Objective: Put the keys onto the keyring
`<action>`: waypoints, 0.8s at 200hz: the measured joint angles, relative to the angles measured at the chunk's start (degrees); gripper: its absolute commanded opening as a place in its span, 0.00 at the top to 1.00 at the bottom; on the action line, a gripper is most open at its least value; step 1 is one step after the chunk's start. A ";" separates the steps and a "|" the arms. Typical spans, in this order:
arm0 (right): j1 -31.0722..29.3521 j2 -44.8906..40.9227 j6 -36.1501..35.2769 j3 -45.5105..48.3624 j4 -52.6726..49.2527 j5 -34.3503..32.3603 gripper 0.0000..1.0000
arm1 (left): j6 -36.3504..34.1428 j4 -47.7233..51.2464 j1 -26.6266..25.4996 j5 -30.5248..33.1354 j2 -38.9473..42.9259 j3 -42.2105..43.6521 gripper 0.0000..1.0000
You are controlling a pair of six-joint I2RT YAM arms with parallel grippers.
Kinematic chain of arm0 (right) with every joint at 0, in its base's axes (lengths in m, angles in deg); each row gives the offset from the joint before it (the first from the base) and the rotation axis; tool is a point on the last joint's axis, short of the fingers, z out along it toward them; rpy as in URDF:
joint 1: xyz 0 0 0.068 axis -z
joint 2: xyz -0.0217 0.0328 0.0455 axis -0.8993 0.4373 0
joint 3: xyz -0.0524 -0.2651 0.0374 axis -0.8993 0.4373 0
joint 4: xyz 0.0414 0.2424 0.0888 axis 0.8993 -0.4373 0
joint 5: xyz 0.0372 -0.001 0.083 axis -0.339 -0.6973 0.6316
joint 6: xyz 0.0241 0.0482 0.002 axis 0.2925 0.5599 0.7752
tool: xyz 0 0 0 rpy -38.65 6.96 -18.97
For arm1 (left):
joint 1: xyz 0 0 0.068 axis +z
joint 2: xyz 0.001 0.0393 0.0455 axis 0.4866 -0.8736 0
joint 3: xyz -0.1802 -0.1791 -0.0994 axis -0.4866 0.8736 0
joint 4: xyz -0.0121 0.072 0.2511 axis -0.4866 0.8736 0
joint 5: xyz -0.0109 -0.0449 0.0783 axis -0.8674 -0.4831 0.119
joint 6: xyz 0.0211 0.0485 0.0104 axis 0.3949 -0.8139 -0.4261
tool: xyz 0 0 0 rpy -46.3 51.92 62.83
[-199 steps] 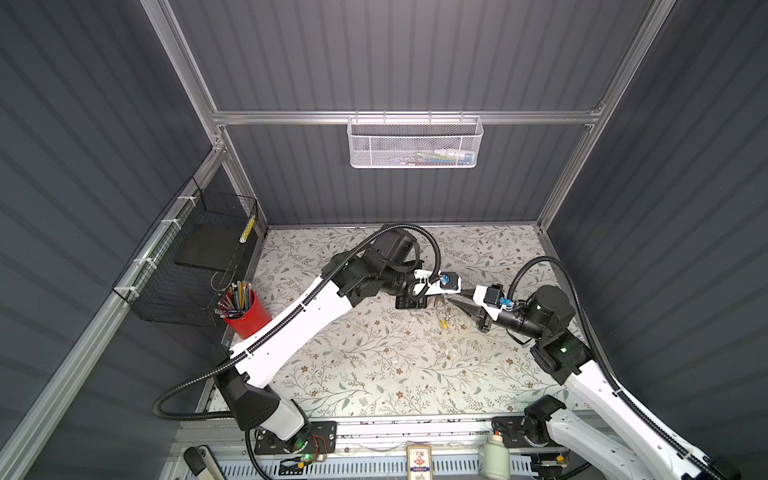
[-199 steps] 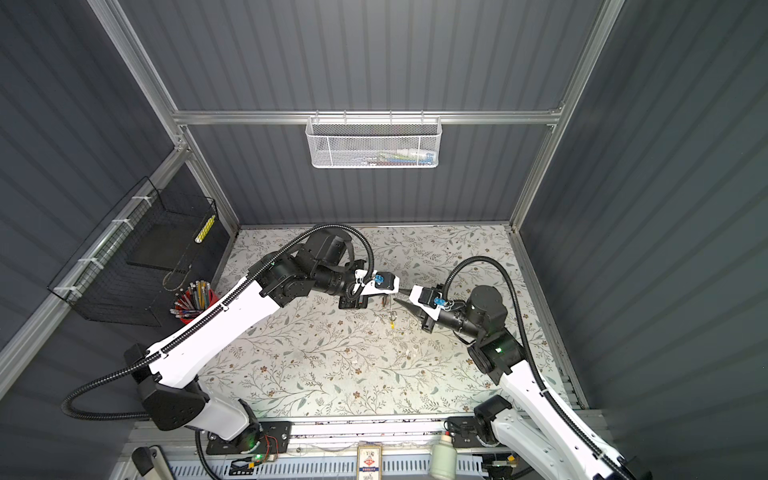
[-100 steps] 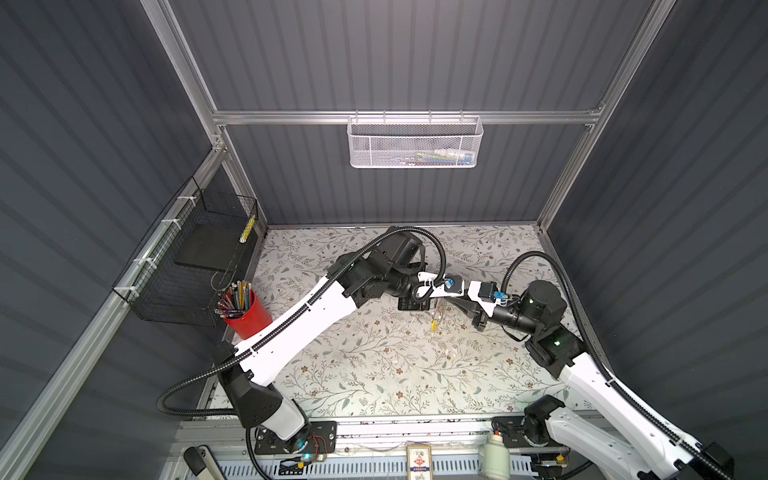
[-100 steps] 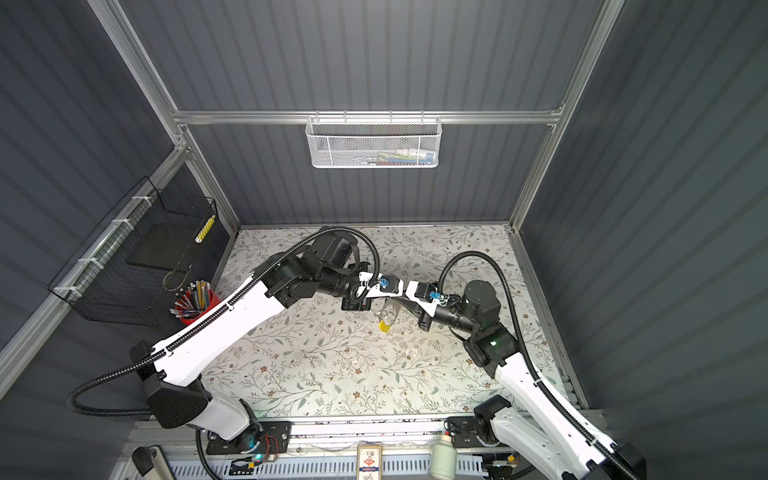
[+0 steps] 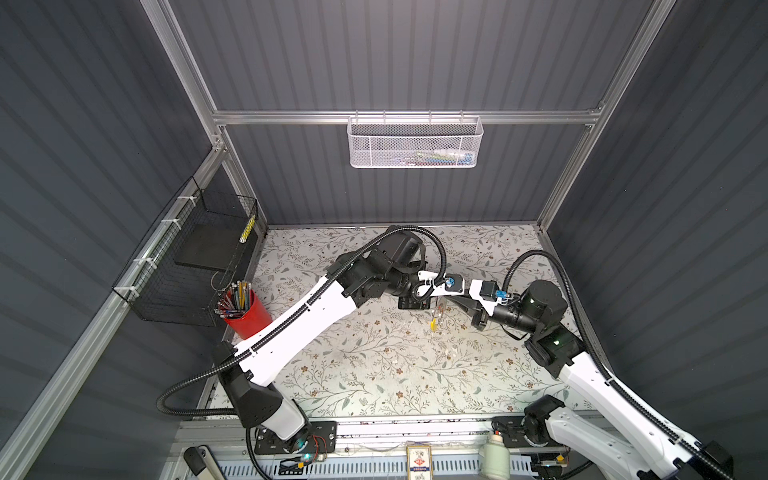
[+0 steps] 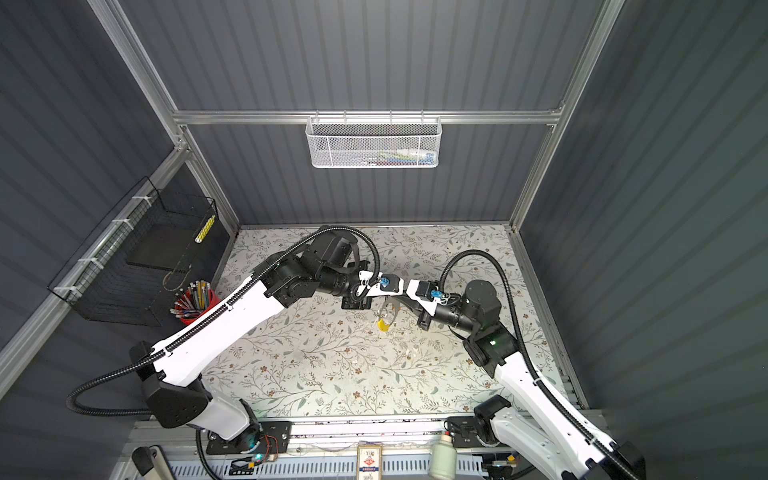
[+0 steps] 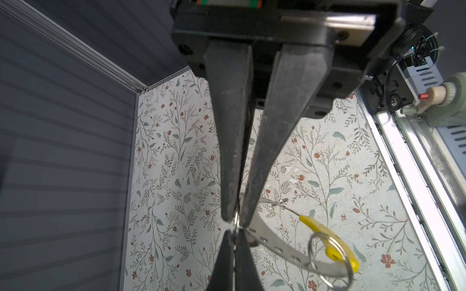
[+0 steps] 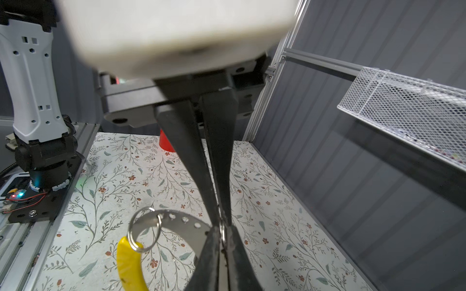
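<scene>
Left wrist view: L gripper (image 7: 235, 218) clamps keyring (image 7: 271, 243); R gripper (image 7: 234, 235), tip-to-tip w/ it beside keyring, pinches small split ring (image 7: 236, 222).

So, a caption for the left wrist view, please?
Left claw pinches the keyring; right claw meets it tip to tip.

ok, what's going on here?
Both arms meet tip to tip above the table. The left gripper and right gripper are shut on the same end of the keyring, with a small ring edge-on between their tips. The keyring hangs below them, and a split ring is looped on by its yellow part. No keys or tags are visible.
</scene>
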 measured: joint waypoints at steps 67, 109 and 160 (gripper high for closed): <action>-0.02 0.11 0.09 0.02 0.09 0.00 1.00 | 0.15 -0.28 -0.04 0.02 0.02 0.00 0.99; -0.02 -0.22 2.47 1.33 3.17 -0.87 1.00 | 3.30 -6.47 0.42 0.92 3.41 6.03 0.72; 0.00 0.63 8.13 4.33 13.64 -0.59 1.00 | 12.83 -19.74 4.52 -3.34 11.91 20.70 0.73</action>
